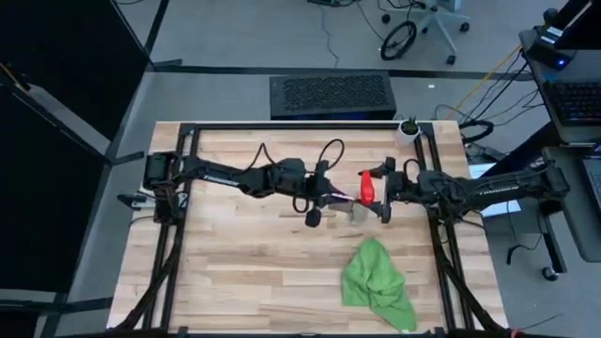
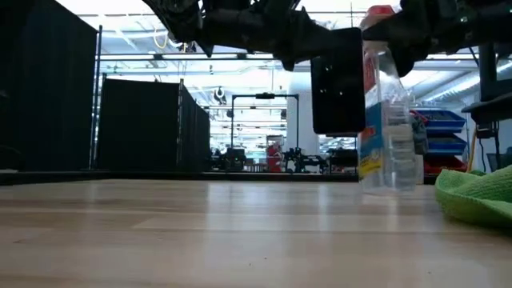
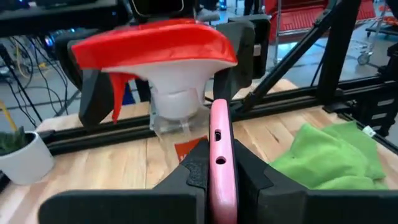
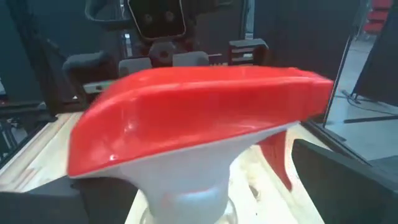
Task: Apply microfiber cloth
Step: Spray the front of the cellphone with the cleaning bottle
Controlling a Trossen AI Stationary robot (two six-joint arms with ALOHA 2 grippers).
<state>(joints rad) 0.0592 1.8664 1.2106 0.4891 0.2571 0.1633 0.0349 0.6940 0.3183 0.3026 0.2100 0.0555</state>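
High view first: your left gripper (image 1: 315, 208) is clamped on the small black phone in a pink case (image 1: 312, 218), held above mid-table, and your right gripper (image 1: 383, 191) is open round the neck of the clear plastic spray bottle with a red nozzle (image 1: 365, 186) just beside it. The bright green soft microfiber cloth (image 1: 377, 284) lies crumpled on the pale wooden table (image 1: 235, 272), nearer the front edge on the right arm's side, well apart from both grippers. To wipe well, I judge you must first leave the bottle clear of the cloth, then pinch the cloth at a raised fold.

Low view: the phone (image 2: 338, 82) hangs upright, screen dark, in front of the bottle (image 2: 388, 120), whose blue and yellow label is too blurred to read. The cloth (image 2: 478, 194) shows at the edge.

Left wrist view: the phone's pink edge (image 3: 219, 163) sits tight between the fingers; keep it that steady.

Right wrist view: only the red nozzle (image 4: 199, 115) fills it; no writing is legible.
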